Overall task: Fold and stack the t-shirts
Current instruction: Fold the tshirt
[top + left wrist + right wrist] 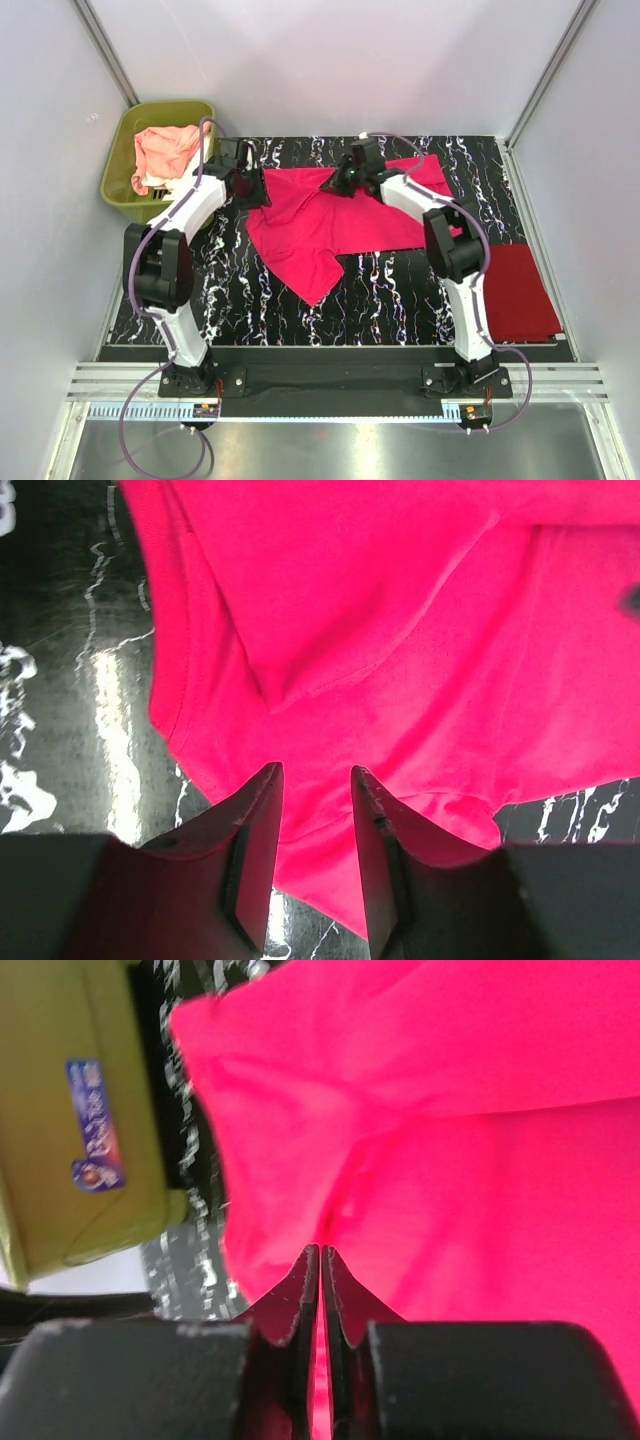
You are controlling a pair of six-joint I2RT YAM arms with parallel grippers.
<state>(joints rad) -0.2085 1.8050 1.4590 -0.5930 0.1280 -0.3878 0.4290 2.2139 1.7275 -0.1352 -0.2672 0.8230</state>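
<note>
Table (400,290), top view: black with white marbling; both arms reach out over it.
Hot pink cloth t-shirt (330,225), top view: spread rumpled across the middle of the table, one corner pointing toward the arm bases.
Left hand (245,185), top view: at the hot pink cloth t-shirt's left edge.
Right hand (340,182), top view: over its far part.
Dark red cloth t-shirt (520,290), top view: folded flat at the table's right edge, apart from the pink one.
Olive-green plastic tub (120,170), top view: beside the table's far left corner, holding a crumpled peach-pink cloth t-shirt (165,150) with a bit of white cloth (160,183) below it.
Left hand (315,772), left wrist view: jaws apart above the pink hem (400,630), cloth showing in the gap; the table (60,680) is bare to the left.
Right hand (320,1252), right wrist view: fingers nearly together, empty above the pink shirt (450,1140).
Tub (60,1110), right wrist view: to the left, bearing a blue sticker (95,1125), with a strip of table (185,1140) between it and the shirt.
</note>
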